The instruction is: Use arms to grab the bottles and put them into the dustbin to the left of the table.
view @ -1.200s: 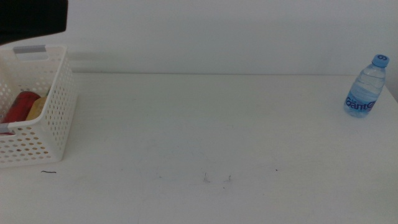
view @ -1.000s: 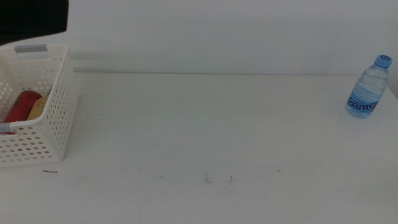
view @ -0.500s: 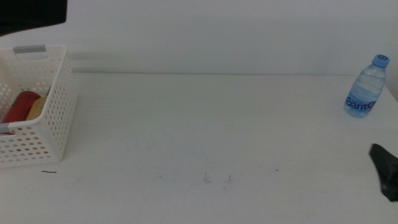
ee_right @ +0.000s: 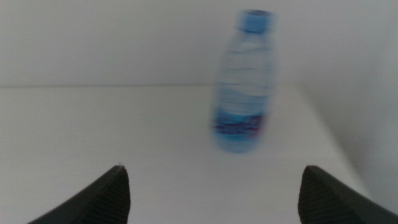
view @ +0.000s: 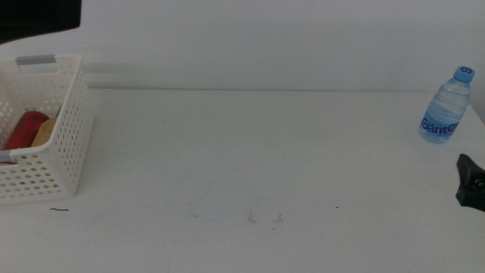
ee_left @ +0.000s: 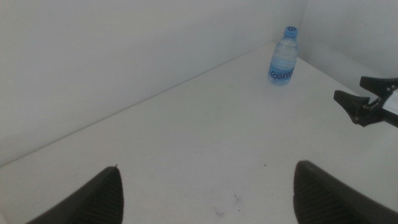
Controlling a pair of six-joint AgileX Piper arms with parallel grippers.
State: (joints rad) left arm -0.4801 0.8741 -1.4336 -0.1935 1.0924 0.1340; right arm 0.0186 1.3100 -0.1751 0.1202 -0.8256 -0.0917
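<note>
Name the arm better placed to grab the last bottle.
Right. The right gripper, jaws open, sits just short of the water bottle and faces it; the left gripper views it from far across the table.

Blue-capped water bottle [view: 447, 106] upright, far right; red can [view: 23, 130] in dustbin [view: 64, 144].

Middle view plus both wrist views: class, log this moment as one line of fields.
right gripper: open, facing water bottle | left gripper: open, waiting | red can: in dustbin
</note>
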